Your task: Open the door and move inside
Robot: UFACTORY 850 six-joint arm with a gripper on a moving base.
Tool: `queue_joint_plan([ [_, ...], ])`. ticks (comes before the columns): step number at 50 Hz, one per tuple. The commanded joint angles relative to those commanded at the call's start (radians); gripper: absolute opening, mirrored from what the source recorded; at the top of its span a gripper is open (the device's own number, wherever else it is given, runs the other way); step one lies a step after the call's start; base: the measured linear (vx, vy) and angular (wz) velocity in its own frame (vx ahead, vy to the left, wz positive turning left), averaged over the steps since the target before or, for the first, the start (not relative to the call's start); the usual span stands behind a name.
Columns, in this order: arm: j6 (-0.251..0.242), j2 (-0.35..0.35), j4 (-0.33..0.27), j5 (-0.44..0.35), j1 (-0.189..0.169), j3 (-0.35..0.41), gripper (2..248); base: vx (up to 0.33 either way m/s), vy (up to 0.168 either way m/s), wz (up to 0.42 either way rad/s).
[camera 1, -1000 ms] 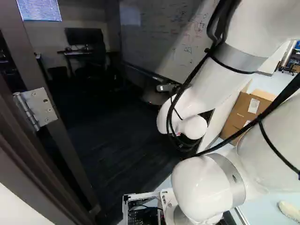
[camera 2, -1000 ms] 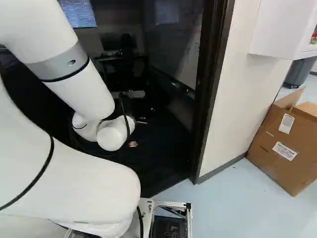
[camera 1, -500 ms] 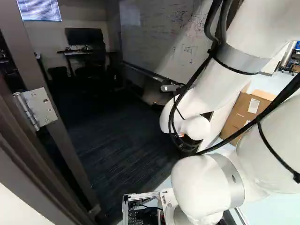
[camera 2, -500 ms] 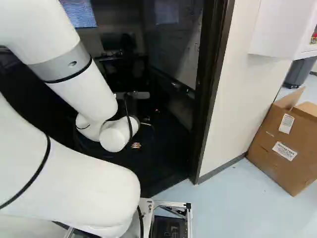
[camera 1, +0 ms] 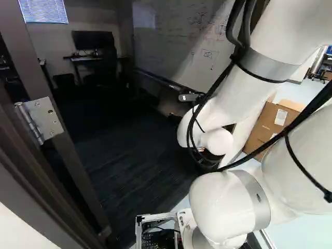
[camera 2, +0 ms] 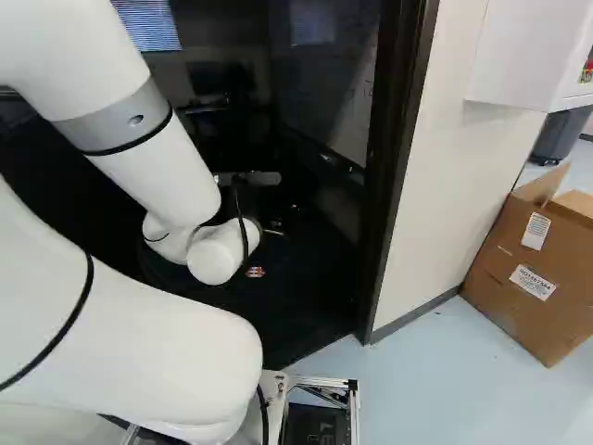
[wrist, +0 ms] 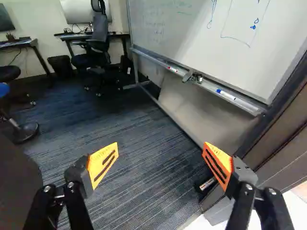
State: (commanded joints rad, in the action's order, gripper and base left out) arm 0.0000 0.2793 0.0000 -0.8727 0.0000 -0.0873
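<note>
In the right base view a small orange part of my gripper (camera 2: 255, 272) shows beyond the white wrist, inside the doorway. The wrist view shows the gripper (wrist: 160, 160) with its orange-padded fingers wide apart and nothing between them. The doorway stands open. At the left of the left base view, a metal hinge (camera 1: 40, 120) sits on the dark upright edge of the door (camera 1: 62, 155). The opposite door frame (camera 2: 394, 176) rises right of the arm in the right base view. No door handle shows.
Beyond the doorway lies dark carpet (wrist: 129, 191). A whiteboard (wrist: 211, 38) stands ahead of the gripper, with a desk (wrist: 91, 36) and an office chair (wrist: 98, 43) farther back. A cardboard box (camera 2: 533, 269) rests outside by the white wall (camera 2: 445, 167).
Over the last second my wrist has shifted slightly to the right in both base views, mostly in the first half. The base, hinge and door frame have not moved.
</note>
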Motion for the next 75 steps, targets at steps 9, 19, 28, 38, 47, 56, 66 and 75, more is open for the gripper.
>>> queue_joint_plan([
  [9, 0.000, 0.000, 0.000, 0.000, 0.000, 0.000, 247, 0.007, 0.040, 0.028],
  [19, 0.000, 0.000, 0.000, 0.000, 0.000, 0.000, 247, 0.082, 0.035, 0.045],
  [28, 0.000, 0.000, 0.000, 0.000, 0.000, 0.000, 247, 0.077, 0.008, 0.001],
  [38, 0.000, 0.000, 0.000, 0.000, 0.000, 0.000, 247, 0.086, 0.007, 0.023],
  [47, 0.000, 0.000, 0.000, 0.000, 0.000, 0.000, 247, 0.125, 0.022, 0.148],
  [56, 0.000, 0.000, 0.000, 0.000, 0.000, 0.000, 247, 0.133, -0.006, 0.143],
  [66, 0.000, 0.000, 0.000, 0.000, 0.000, 0.000, 247, 0.137, -0.013, 0.141],
  [75, 0.000, 0.000, 0.000, 0.000, 0.000, 0.000, 247, 0.138, -0.011, 0.155],
])
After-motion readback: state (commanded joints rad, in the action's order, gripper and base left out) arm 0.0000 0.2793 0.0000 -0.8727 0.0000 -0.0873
